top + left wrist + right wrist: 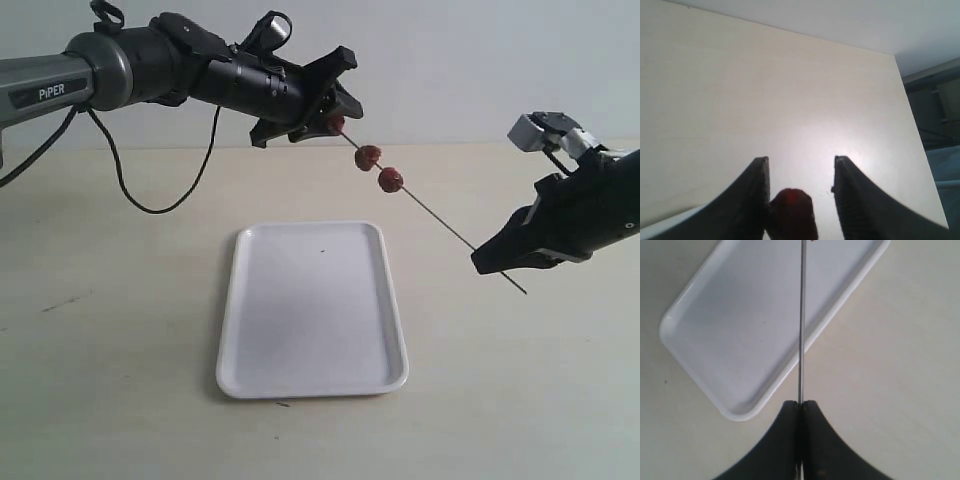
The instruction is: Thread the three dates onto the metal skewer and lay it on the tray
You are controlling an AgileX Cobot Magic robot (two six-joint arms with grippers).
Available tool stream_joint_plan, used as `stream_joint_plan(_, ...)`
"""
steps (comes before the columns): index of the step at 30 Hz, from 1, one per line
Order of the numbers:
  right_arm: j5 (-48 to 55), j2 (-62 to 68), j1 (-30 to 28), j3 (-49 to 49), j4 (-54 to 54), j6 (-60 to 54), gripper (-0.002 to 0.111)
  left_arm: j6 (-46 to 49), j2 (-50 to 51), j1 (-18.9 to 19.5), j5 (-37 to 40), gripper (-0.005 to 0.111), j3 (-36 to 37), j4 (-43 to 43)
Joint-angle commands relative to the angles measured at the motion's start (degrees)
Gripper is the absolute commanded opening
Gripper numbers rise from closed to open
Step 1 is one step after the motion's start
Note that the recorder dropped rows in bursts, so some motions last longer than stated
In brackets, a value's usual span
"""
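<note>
The left gripper, at eleven o'clock above the tray, stands part open. One date lies against one finger, with a gap to the other. The metal skewer slants from it toward four o'clock with two more dates threaded near its upper end, all in the air beyond the tray's far right corner. The right gripper is clamped tight on the lower end. The table shows around every tray edge.

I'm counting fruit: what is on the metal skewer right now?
Two dates sit threaded on the skewer. A third date is at the left tool, which hides whether it is pierced.
</note>
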Motion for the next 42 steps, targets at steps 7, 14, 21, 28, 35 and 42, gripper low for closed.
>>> stream_joint_plan(7, -1.3, -0.7, 0.0, 0.2, -0.3, 1.8, 0.000, -0.1, -0.7, 0.1, 1.4, 0.023, -0.1, -0.2)
stream_joint_plan(14, -0.1, -0.7, 0.0, 0.2, -1.1, 1.8, 0.000, 0.1, -0.7, 0.1, 0.8, 0.023, -0.1, -0.2)
stream_joint_plan(21, -0.9, -0.6, 0.1, 0.2, 1.8, 1.9, 0.000, 2.0, -0.7, 0.1, 0.8, 0.023, -0.1, -0.2)
stream_joint_plan(28, -1.3, -0.5, 0.1, 0.2, 6.2, 1.8, 0.000, 2.2, -0.7, 0.1, 0.8, 0.023, -0.1, -0.2)
stream_joint_plan(35, -1.7, -0.5, 0.1, 0.2, 9.3, -0.2, 0.000, 2.5, -0.7, 0.1, 1.0, 0.023, -0.1, -0.1)
stream_joint_plan(42, -4.0, -0.3, 0.5, 0.2, 10.7, -0.2, 0.000, 2.5, -0.7, 0.0, 1.4, 0.023, -0.1, 0.0)
